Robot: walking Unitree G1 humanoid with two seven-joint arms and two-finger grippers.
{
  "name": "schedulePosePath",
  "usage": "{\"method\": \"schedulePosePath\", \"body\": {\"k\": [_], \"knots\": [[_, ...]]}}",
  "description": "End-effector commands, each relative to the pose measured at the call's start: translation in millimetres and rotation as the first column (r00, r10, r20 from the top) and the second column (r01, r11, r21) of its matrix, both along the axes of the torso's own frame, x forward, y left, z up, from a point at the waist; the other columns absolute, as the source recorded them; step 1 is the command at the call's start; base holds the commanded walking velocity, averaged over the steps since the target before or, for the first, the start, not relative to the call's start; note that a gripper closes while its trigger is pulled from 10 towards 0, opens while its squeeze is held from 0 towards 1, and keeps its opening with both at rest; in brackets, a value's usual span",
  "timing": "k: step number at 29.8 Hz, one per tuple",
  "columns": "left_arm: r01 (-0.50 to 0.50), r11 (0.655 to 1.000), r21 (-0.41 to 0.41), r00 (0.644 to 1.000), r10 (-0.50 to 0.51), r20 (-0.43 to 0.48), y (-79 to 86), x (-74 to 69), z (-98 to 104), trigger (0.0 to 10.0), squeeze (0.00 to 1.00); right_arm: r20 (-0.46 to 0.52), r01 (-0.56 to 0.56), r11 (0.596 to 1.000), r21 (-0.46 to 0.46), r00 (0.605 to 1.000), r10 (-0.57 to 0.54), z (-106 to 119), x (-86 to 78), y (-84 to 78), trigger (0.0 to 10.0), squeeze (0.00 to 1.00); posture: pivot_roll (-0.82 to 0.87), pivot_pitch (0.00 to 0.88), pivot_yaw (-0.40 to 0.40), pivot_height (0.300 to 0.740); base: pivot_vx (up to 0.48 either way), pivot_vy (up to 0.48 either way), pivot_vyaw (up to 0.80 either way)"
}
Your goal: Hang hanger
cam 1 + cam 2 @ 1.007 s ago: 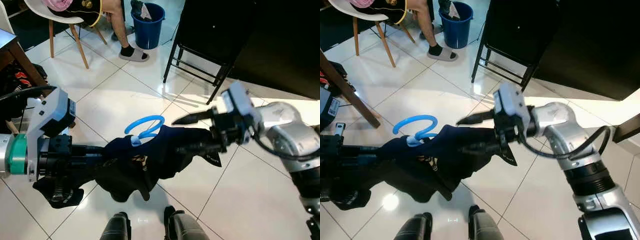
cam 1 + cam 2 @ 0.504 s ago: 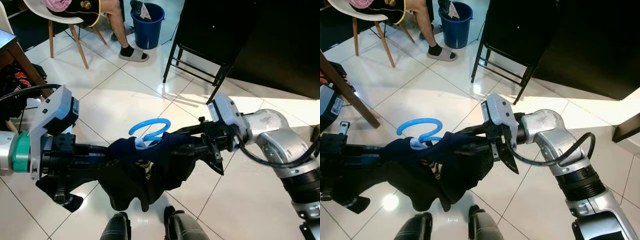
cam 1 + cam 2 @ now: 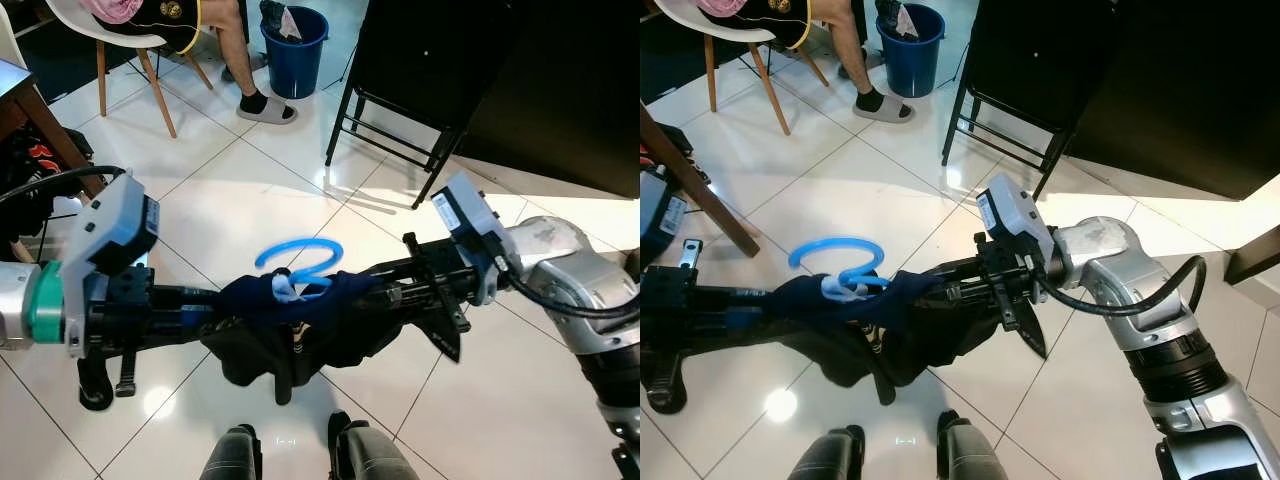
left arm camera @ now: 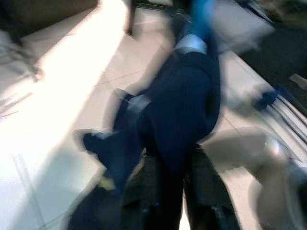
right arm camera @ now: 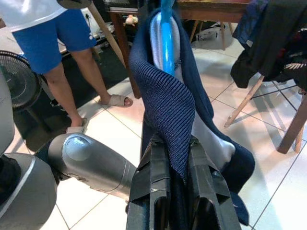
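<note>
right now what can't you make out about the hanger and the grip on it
- Hanger: just the blue hook shows in the eye views; the dark garment covers its arms.
- Left pincer: fingertips buried in cloth; left wrist view is blurred.
- Right pincer: fingers close on cloth; whether they reach the hanger is hidden.

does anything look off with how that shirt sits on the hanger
Yes. The dark blue garment is bunched and draped unevenly over the blue hanger, sagging between the left claw and right claw, which grip its two ends.
</note>
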State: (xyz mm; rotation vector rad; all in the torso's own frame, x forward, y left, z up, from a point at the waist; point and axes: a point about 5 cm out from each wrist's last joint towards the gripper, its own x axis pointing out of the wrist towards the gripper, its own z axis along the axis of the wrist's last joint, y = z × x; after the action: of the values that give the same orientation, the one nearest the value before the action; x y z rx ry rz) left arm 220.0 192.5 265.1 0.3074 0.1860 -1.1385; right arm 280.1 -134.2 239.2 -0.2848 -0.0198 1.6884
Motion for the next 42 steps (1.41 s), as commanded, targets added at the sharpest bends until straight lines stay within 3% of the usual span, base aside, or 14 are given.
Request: {"method": "schedulePosePath", "body": {"k": [1, 5, 6, 15, 21, 25, 28, 30, 33, 35, 36, 38, 40, 42], "knots": [[-0.056, 0.998, -0.035, 0.998, 0.056, 0.011, -3.9, -1.1, -2.5, 10.0, 1.0, 0.001, 0.01, 0.999, 0.046, 1.0, -0.011, 4.1, -2.6, -4.3, 0.0, 0.0, 0.05, 0.16, -0.001, 0.74, 0.0, 0.0, 0.0], [-0.113, 0.991, -0.072, 0.993, 0.114, 0.017, -2.3, 0.1, -0.6, 10.0, 1.0, 0.0, 0.051, 0.998, 0.042, 0.999, -0.051, 1.6, -0.1, -8.6, 0.0, 0.0, 0.05, 0.158, -0.005, 0.74, 0.0, 0.0, 0.0], [-0.131, 0.987, -0.092, 0.991, 0.134, 0.022, 2.7, -3.4, 1.6, 10.0, 0.0, -0.005, 0.088, 0.995, 0.041, 0.996, -0.087, 0.7, 3.0, -14.2, 0.0, 0.0, 0.05, 0.157, -0.01, 0.74, 0.0, 0.0, 0.0], [-0.188, 0.98, -0.06, 0.98, 0.191, 0.052, 17.9, -10.6, -0.4, 10.0, 0.0, 0.005, 0.153, 0.985, 0.075, 0.988, -0.154, 15.9, 10.5, -28.8, 0.0, 0.0, 0.06, 0.15, -0.019, 0.74, 0.0, 0.0, 0.0], [-0.315, 0.942, -0.115, 0.933, 0.33, 0.147, 38.7, -14.6, 14.3, 10.0, 0.0, 0.053, 0.243, 0.965, 0.099, 0.967, -0.249, 23.7, 15.6, -43.0, 0.0, 0.0, 0.07, 0.144, -0.02, 0.74, 0.0, 0.0, 0.0], [-0.323, 0.937, -0.132, 0.928, 0.341, 0.151, 38.1, -16.0, 15.2, 10.0, 0.0, 0.053, 0.252, 0.962, 0.108, 0.964, -0.259, 24.2, 15.8, -43.7, 0.0, 0.0, 0.07, 0.144, -0.02, 0.74, 0.0, 0.0, 0.0], [-0.377, 0.923, -0.079, 0.907, 0.385, 0.172, 31.4, -17.3, 2.6, 10.0, 0.0, 0.055, 0.306, 0.934, 0.183, 0.946, -0.321, 30.2, 21.2, -43.8, 0.0, 0.0, 0.07, 0.141, -0.024, 0.74, 0.0, 0.0, 0.0], [-0.416, 0.909, -0.034, 0.886, 0.413, 0.209, 25.6, -16.0, -6.5, 10.0, 0.0, 0.046, 0.326, 0.916, 0.232, 0.937, -0.345, 35.3, 23.0, -43.9, 0.0, 0.0, 0.08, 0.139, -0.026, 0.74, 0.0, 0.0, 0.0], [-0.509, 0.859, -0.049, 0.813, 0.499, 0.302, -3.8, -11.0, -30.4, 10.0, 0.0, 0.042, 0.308, 0.906, 0.291, 0.942, -0.333, 45.4, 17.1, -43.7, 0.0, 0.0, 0.08, 0.135, -0.023, 0.74, 0.0, 0.0, 0.0], [-0.509, 0.859, -0.049, 0.813, 0.499, 0.302, -3.8, -11.0, -30.4, 10.0, 0.0, 0.042, 0.308, 0.906, 0.291, 0.942, -0.333, 45.4, 17.1, -43.7, 0.0, 0.0, 0.08, 0.135, -0.023, 0.74, 0.0, 0.0, 0.0], [-0.564, 0.822, -0.076, 0.762, 0.554, 0.334, -12.7, -5.3, -37.8, 10.0, 0.0, 0.054, 0.29, 0.913, 0.286, 0.947, -0.317, 47.2, 14.3, -42.3, 0.0, 0.0, 0.07, 0.134, -0.021, 0.74, 0.0, 0.0, 0.0], [-0.564, 0.822, -0.076, 0.762, 0.554, 0.334, -12.7, -5.3, -37.8, 10.0, 0.0, 0.054, 0.29, 0.913, 0.286, 0.947, -0.317, 47.2, 14.3, -42.3, 0.0, 0.0, 0.07, 0.134, -0.021, 0.74, 0.0, 0.0, 0.0], [-0.63, 0.763, -0.143, 0.64, 0.614, 0.461, -25.0, 9.7, -39.0, 10.0, 0.0, 0.078, 0.274, 0.923, 0.269, 0.949, -0.305, 48.8, 11.8, -41.0, 0.0, 0.0, 0.06, 0.13, -0.022, 0.74, 0.0, 0.0, 0.0], [-0.63, 0.763, -0.143, 0.64, 0.614, 0.461, -25.0, 9.7, -39.0, 10.0, 0.0, 0.078, 0.274, 0.923, 0.269, 0.949, -0.305, 48.8, 11.8, -41.0, 0.0, 0.0, 0.06, 0.13, -0.022, 0.74, 0.0, 0.0, 0.0]]}}
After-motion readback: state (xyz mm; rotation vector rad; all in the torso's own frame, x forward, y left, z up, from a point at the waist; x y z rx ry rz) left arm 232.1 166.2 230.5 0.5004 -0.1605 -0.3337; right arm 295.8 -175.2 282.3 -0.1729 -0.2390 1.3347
